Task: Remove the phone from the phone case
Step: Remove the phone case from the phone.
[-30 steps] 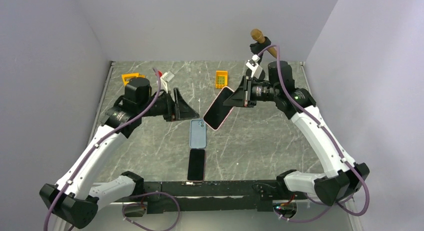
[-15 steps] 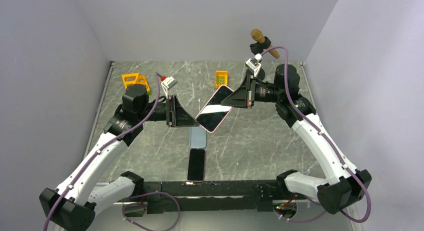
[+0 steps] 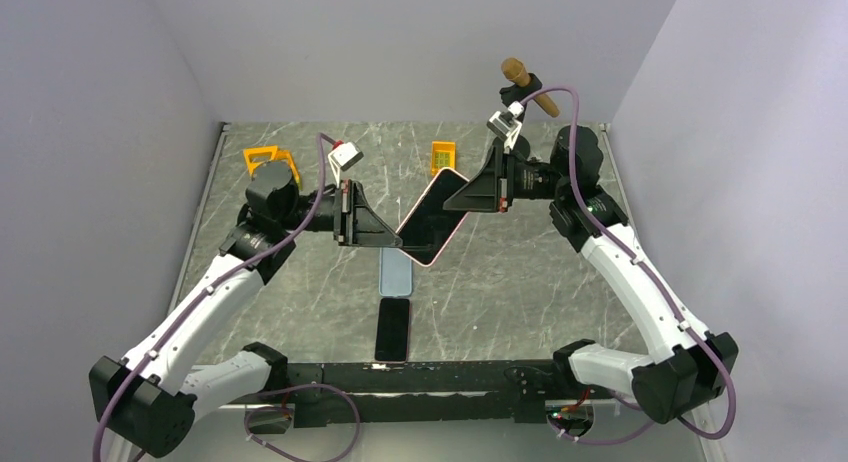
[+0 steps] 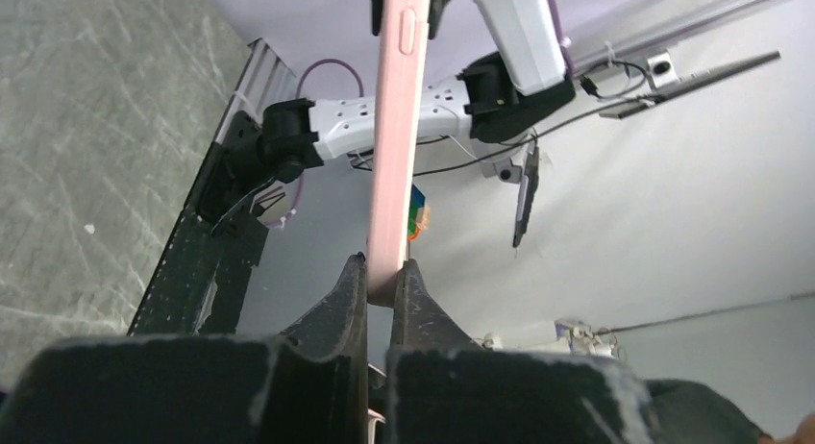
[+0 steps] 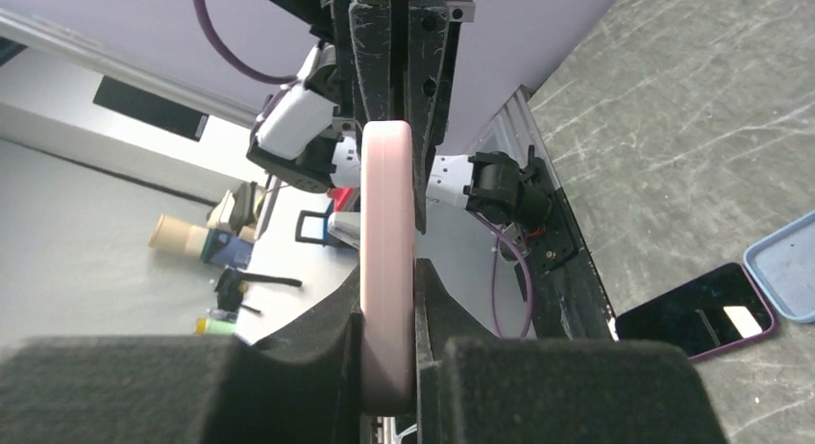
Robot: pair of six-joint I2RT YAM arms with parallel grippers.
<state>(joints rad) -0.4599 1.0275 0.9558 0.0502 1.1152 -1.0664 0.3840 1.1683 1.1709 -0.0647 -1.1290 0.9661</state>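
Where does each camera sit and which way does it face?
Top external: above, behind the bases, looking down on the table; both arms show.
Left wrist: behind the left claw, facing the right arm; own fingers show.
Right wrist: behind the right claw, facing the left arm; own fingers show.
Shared: the pink phone case, pinched by both claws.

The phone has a dark, glossy screen and sits in a pale pink phone case whose rim frames it. It seems fully seated, though the edge-on wrist views make that hard to confirm. It hangs in the air above the middle of the worktop, tilted, with its upper end far-right and its lower end near-left. The right hand pinches the upper end and the left hand is clamped on the lower corner. Raised side buttons show on the case's edge.
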